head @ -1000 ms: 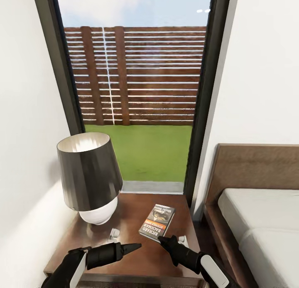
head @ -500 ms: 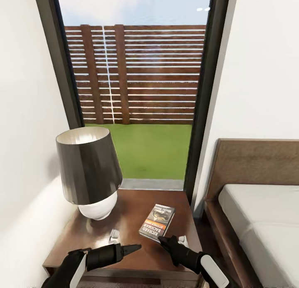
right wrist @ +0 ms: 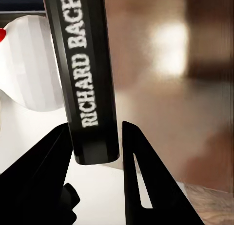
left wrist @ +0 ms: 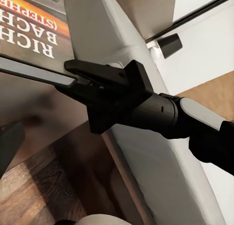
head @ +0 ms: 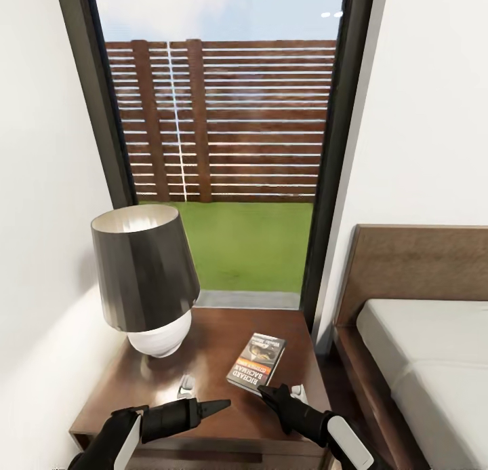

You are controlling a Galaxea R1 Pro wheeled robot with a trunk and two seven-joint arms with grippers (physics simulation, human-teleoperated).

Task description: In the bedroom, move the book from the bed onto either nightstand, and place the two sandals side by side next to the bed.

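The book (head: 256,363) is over the nightstand (head: 203,416) beside the lamp (head: 145,280); whether that half is done, cannot tell. The right hand (head: 266,392) sits at its near edge, fingers around the spine; gripping it or released, cannot tell. Left hand (head: 218,406): empty. The sandals remain.

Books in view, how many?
1. The book is over the nightstand, right of the lamp, at the right gripper. None on the visible bed part.

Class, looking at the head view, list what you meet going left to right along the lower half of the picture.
Lamp → book over the nightstand → headboard and mattress of the bed.
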